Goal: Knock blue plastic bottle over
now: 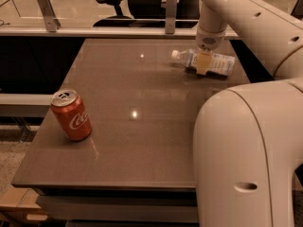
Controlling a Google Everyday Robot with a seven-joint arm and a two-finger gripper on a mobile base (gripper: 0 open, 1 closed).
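The blue plastic bottle (218, 63) lies on its side at the far right of the brown table (137, 141), with its white cap (176, 54) pointing left. My gripper (203, 64) hangs down from the white arm and sits right over the middle of the lying bottle, hiding part of its label. I cannot tell whether it touches the bottle.
A red cola can (71, 115) stands near the table's front left edge. My large white arm link (246, 155) covers the table's front right corner. A glass partition with metal posts (46, 8) and an office chair (113, 1) stand behind the table.
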